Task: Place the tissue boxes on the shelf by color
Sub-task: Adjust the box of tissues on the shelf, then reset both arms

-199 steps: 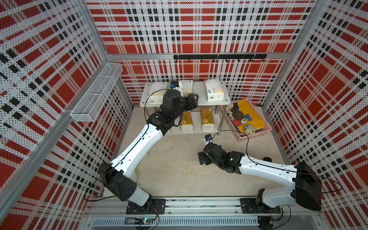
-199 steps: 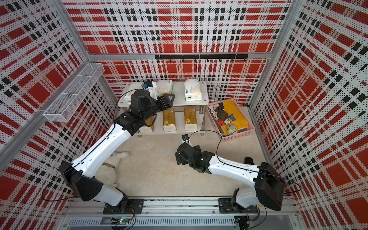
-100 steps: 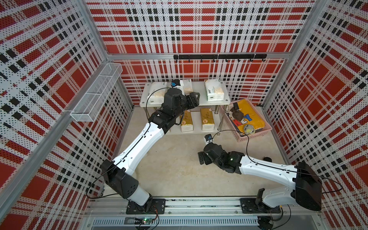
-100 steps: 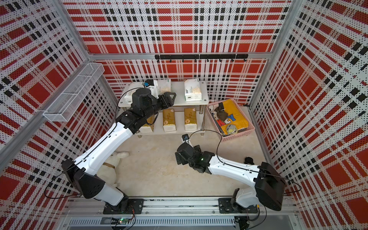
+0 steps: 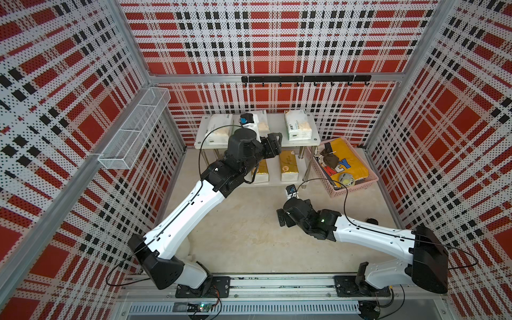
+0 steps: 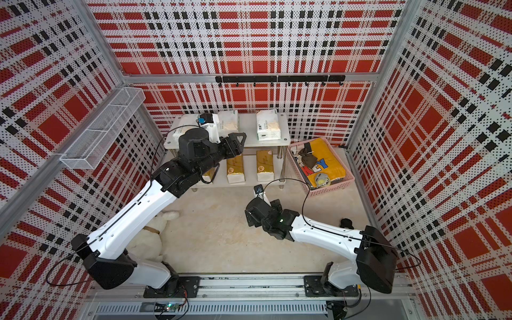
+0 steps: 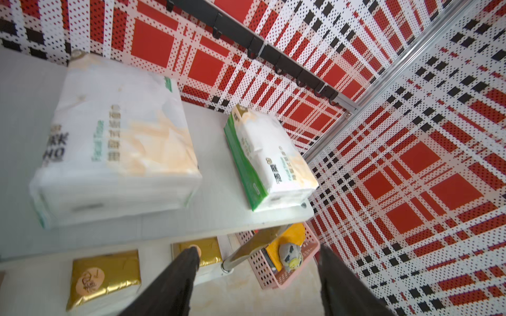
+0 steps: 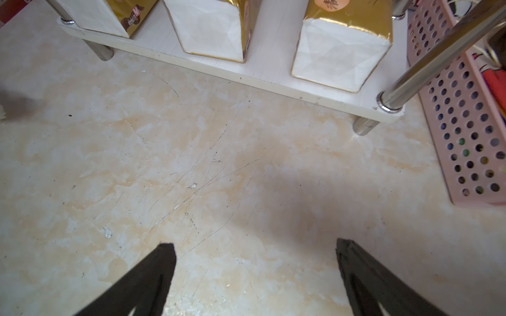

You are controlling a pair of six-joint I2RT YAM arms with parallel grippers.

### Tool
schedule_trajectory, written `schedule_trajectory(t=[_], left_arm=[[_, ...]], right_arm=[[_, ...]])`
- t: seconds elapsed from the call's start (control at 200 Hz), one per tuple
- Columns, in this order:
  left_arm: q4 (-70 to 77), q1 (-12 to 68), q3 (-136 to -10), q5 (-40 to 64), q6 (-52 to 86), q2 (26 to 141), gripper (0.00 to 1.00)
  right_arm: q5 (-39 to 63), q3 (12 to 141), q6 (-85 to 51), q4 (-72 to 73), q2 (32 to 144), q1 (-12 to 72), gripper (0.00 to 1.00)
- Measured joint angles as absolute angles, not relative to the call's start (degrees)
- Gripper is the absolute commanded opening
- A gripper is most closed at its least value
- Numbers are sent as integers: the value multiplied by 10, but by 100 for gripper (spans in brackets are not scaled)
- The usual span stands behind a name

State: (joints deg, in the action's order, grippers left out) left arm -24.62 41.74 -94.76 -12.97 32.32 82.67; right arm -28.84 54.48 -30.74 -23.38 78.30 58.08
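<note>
In front of the low two-tier shelf of white boards and chrome tube legs, we find the right gripper, jaws spread wide over the beige marbled floor. On the shelf's lower board, three shiny gold soft tissue packs lie side by side. Above the upper board's front edge, the left gripper hovers, jaws apart, holding nothing. The upper board carries three white tissue packs with beige patches.
</note>
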Motion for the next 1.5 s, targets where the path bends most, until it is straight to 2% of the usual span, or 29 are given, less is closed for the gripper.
schedule_trajectory(t=[0.17,0.426,0.741,1.052,1.318,1.503], left_arm=[[-296,474,-841,-221,321,779,77],[-293,445,-629,-274,326,731,79],[-130,284,-400,-258,311,653,93],[34,258,-294,-319,223,615,92],[204,228,-149,-368,127,531,94],[276,182,-140,-366,98,524,92]], right_arm=[[-294,546,-286,-244,753,533,100],[-287,546,-238,-251,739,411,100],[-250,515,-217,-242,716,268,100],[-236,467,-176,-136,717,178,100],[-176,411,-135,-1,730,47,100],[-173,352,-119,113,767,34,100]])
